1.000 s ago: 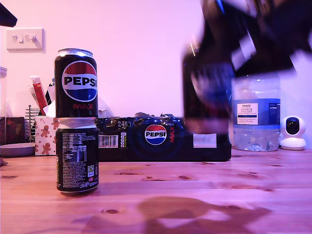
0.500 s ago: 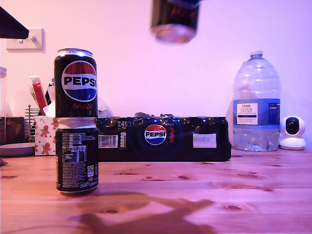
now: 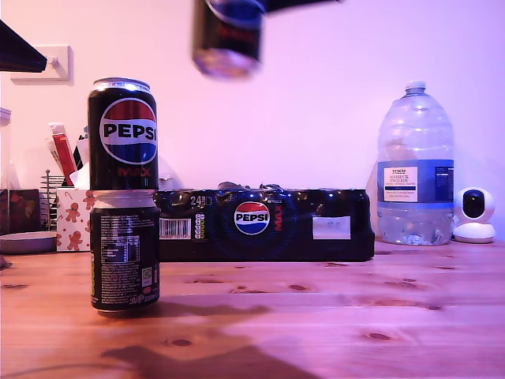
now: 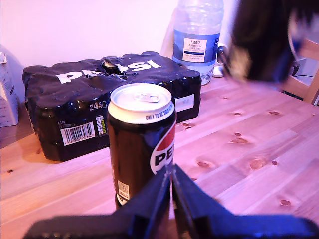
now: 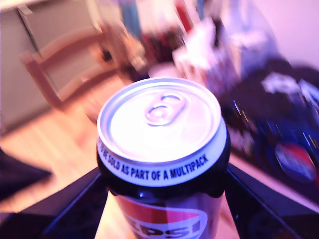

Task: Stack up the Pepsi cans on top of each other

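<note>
We carry the third can pinched in my second gripper, airborne at one o'clock above the two stacked cans on the table. My first gripper – fingers pressed together, empty – faces the top can.

- Two Pepsi cans stand stacked on the wooden table at the exterior view's left: the upper can shows its logo, the lower can its small print.
- A third can, blurred, hangs in the air at the top edge, higher than the stack and towards the exterior view's right of it.
- A dark arm part meets that can from the exterior view's right; its jaws cannot be made out.
- Behind lie a black Pepsi multipack, a water bottle and a small white camera.
</note>
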Motion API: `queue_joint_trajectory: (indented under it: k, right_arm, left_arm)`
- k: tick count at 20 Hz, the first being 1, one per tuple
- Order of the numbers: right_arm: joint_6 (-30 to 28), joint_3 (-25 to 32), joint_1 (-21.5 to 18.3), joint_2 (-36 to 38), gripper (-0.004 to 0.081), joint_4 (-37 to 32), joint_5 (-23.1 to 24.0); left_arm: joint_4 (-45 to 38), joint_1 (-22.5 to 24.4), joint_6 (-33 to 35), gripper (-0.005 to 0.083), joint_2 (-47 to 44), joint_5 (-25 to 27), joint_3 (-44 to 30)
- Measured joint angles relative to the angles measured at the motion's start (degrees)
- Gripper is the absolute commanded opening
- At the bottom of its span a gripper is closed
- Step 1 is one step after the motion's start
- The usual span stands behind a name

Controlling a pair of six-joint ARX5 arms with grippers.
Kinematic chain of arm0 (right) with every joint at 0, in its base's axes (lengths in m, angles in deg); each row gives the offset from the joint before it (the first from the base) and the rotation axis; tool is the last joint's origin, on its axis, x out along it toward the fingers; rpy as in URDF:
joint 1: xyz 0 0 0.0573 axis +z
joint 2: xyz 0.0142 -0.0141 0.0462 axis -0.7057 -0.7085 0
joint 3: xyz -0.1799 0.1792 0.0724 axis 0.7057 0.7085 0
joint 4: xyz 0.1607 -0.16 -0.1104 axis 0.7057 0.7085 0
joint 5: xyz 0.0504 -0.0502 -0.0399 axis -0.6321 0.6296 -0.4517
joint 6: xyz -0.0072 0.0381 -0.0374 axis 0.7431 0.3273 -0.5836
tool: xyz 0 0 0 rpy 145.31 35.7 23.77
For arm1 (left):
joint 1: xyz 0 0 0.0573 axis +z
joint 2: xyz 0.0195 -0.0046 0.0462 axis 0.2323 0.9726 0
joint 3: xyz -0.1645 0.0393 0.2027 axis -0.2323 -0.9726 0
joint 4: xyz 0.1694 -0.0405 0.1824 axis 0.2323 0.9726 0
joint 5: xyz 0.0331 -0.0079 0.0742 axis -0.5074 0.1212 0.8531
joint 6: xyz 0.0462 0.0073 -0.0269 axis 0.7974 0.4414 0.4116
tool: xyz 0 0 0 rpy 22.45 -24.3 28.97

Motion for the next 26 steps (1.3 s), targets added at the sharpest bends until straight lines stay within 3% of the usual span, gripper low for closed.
queue_joint_trajectory:
  k: [8,19,26]
  right_arm:
    - [0.04,-9.79,-0.04,-10.69,0.0405,-1.29,-5.01]
    - [0.02,-18.67,1.36,-17.92,0.0404,-1.25,-6.60]
    - [-1.51,-24.55,1.90,-23.54,0.0403,3.56,-7.78]
  left_arm:
    - [-0.33,0.00,0.09,-0.0013,0.00,0.00,0.00]
    - [-0.33,0.00,0.77,-0.0013,0.00,0.00,0.00]
    - [-0.33,0.00,0.79,-0.0013,0.00,0.00,0.00]
